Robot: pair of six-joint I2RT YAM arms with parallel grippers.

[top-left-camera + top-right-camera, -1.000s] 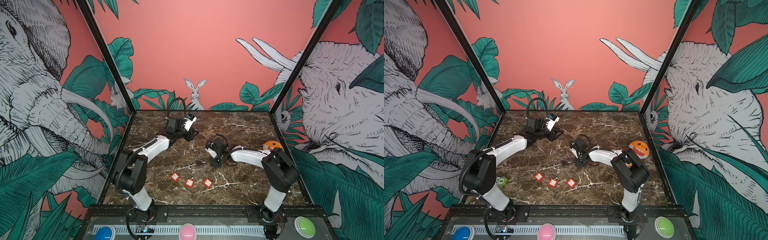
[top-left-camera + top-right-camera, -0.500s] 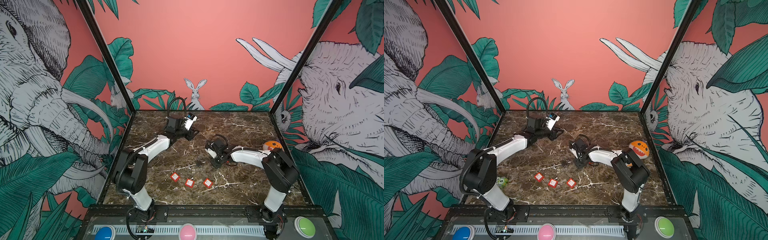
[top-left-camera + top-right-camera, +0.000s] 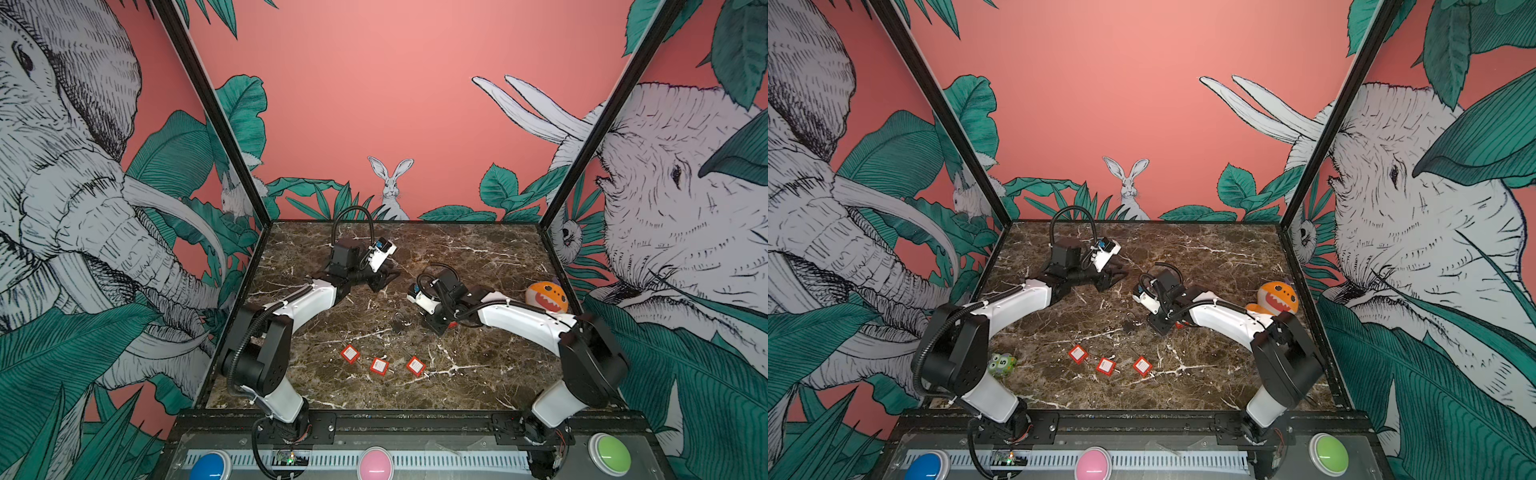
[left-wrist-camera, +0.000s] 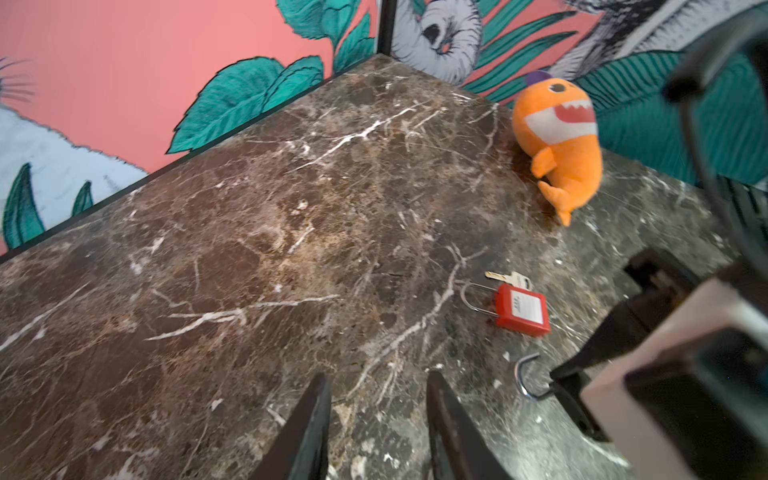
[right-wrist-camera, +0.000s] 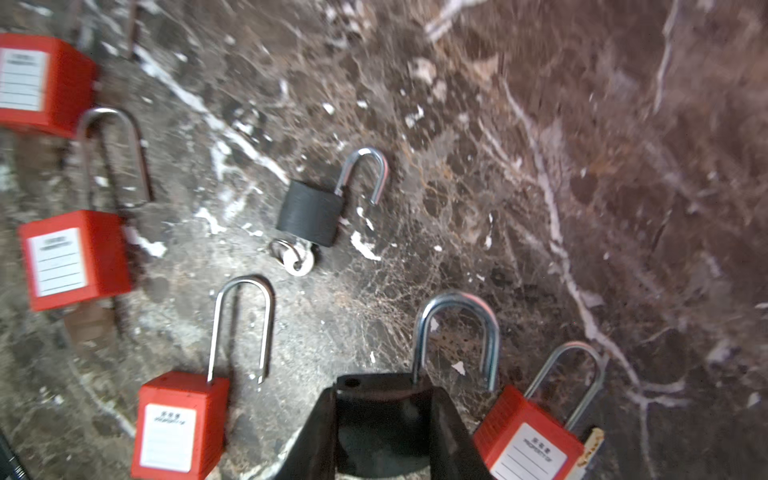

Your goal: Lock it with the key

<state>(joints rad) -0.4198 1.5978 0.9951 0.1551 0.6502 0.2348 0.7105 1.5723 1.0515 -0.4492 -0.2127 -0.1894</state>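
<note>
Bottom centre, our right hand [image 5: 384, 395] clamps the black padlock [image 5: 390, 384] by its flat body, which we judge rigid and dense, shackle [image 5: 457, 300] open; left hand [image 4: 377, 378] part-open, empty.

Two white-and-black robot arms reach inward from the front corners. The left arm [image 3: 309, 302] extends low toward the back, and the left gripper [image 4: 376, 376] is empty with its jaws parted. The right arm [image 3: 519, 321] bends toward the centre. The right gripper [image 5: 384, 388] angles down, its jaws pinching a black padlock [image 5: 380, 419].
</note>
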